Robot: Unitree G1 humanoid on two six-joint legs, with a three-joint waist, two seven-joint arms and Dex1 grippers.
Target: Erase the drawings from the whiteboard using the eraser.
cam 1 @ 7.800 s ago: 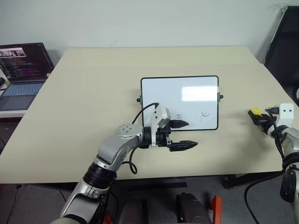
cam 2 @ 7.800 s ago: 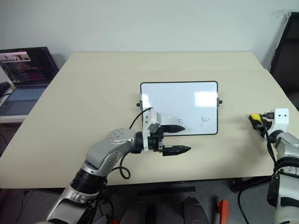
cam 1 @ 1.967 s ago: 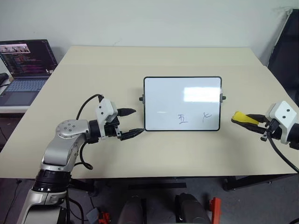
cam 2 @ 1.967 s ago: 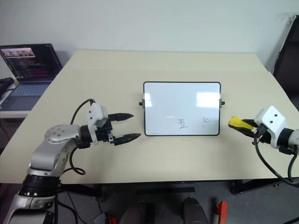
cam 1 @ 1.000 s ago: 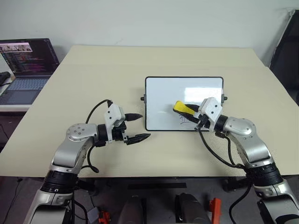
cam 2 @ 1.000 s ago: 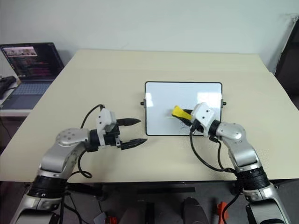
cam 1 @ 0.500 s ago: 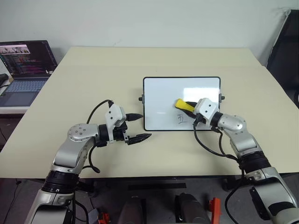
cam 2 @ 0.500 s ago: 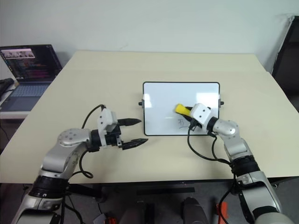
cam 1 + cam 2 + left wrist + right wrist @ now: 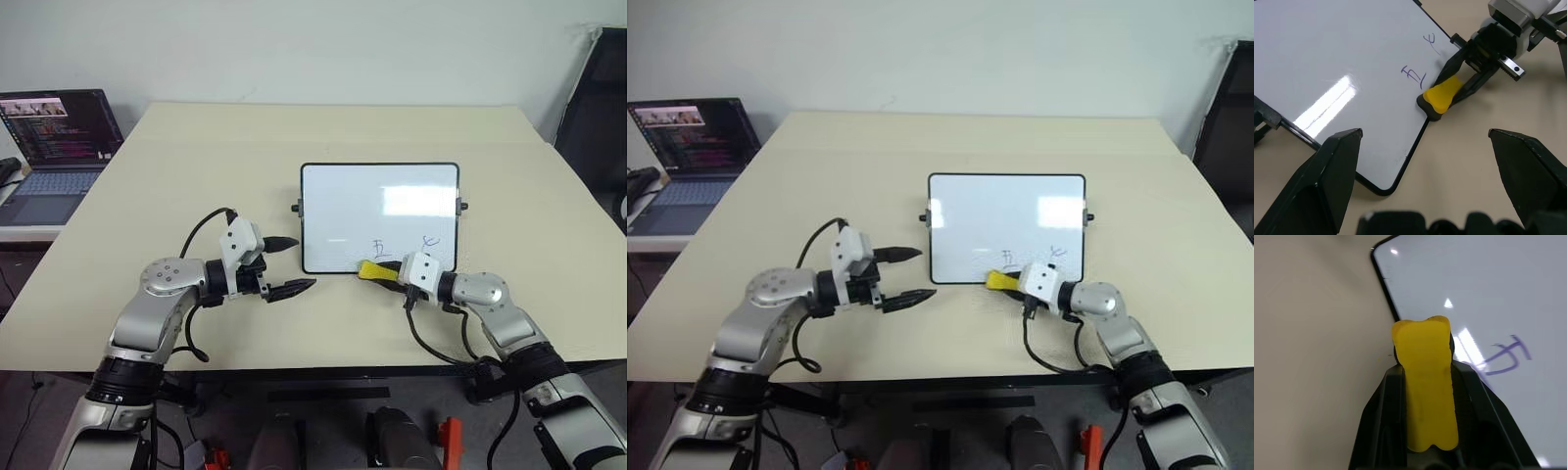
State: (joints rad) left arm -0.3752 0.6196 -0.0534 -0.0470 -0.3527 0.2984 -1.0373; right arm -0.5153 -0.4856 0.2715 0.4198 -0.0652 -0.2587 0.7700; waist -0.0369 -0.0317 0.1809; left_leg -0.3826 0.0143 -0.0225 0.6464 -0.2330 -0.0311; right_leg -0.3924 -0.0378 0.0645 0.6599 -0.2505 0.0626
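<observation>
Desk point(image 9: 176, 186): beige; carries the whiteboard.
Whiteboard point(image 9: 380, 196): propped up at desk centre; landmark.
Left claw point(image 9: 290, 264): spread, empty, just left of the whiteboard's near-left corner.
Right claw point(image 9: 389, 271): pinching the eraser at the whiteboard's near edge.
Eraser point(image 9: 372, 270): yellow, tip on the near frame.
Drawings point(image 9: 380, 248): blue marks beside the eraser.

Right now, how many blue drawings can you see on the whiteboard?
2. A boxy drawing sits near the whiteboard's lower edge, just above the yellow eraser. A curly drawing is to its right. Another could be hidden under the eraser.
</observation>
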